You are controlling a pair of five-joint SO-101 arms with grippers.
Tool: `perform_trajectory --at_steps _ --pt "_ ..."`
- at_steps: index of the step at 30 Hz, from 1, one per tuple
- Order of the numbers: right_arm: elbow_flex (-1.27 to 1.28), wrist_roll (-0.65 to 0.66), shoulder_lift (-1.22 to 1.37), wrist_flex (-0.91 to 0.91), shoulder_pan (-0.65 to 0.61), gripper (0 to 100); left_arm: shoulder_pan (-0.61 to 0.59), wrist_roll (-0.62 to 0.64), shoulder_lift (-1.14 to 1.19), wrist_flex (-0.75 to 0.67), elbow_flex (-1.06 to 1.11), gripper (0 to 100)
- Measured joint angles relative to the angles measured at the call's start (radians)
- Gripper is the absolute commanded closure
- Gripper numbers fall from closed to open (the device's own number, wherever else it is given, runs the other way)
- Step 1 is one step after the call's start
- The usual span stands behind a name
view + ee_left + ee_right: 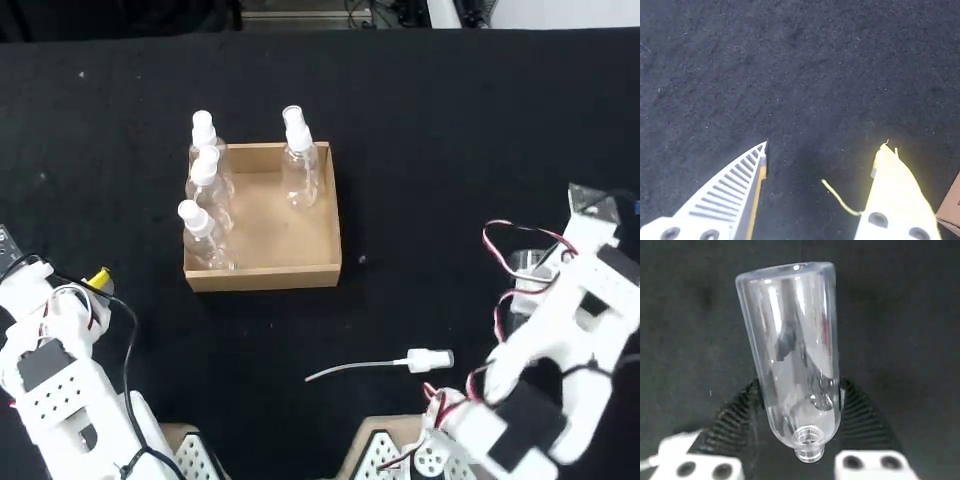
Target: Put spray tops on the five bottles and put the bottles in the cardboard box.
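bottle [790, 335], capless, clamped in right end effector [800, 415] | left end effector [824, 146] spread wide, empty, aimed at black table [790, 60]

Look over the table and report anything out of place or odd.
A white spray top with its thin tube lies flat on the black table, attached to no bottle. The clear plastic bottle in the right gripper has a bare, uncapped neck.

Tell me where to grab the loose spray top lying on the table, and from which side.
Grip the white head of the spray top, from above, fingers across its short width. It lies flat; its thin tube trails sideways and would likely bend or slip.
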Motion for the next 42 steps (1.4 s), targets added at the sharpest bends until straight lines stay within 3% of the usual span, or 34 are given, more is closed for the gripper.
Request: perform_trajectory --at_steps 3,7,11,14,21,25,29,34,38,42 --pt "-0.02 -0.063 0.046 0.023 -0.008 61.6 0.0 0.0 0.0 0.0 0.0 70" --pt "-0.11 -0.046 0.051 0.147 -0.068 63.7 0.0 0.0 0.0 0.0 0.0 70" --pt "-0.245 0.12 0.048 0.269 -0.075 64.2 0.0 0.0 0.0 0.0 0.0 70" --pt "-0.31 0.423 0.041 0.321 -0.074 64.2 0.0 0.0 0.0 0.0 0.0 70" --pt "-0.279 1.398 0.041 0.347 0.035 64.1 0.0 0.0 0.0 0.0 0.0 70" --pt "-0.204 1.72 0.041 0.247 0.043 63.9 -0.002 0.0 0.0 0.0 0.008 70" --pt "-0.081 1.809 0.038 0.063 0.044 63.9 0.0 0.0 0.0 0.0 0.008 70" --pt "0.008 1.811 0.014 -0.094 0.048 63.8 0.0 0.0 0.0 0.0 0.008 70" --pt "0.012 1.702 0.014 -0.084 0.018 63.8 0.0 0.0 0.0 0.0 0.008 70" --pt "0.012 1.488 0.014 -0.083 -0.046 63.7 0.0 0.0 0.0 0.0 0.008 70"
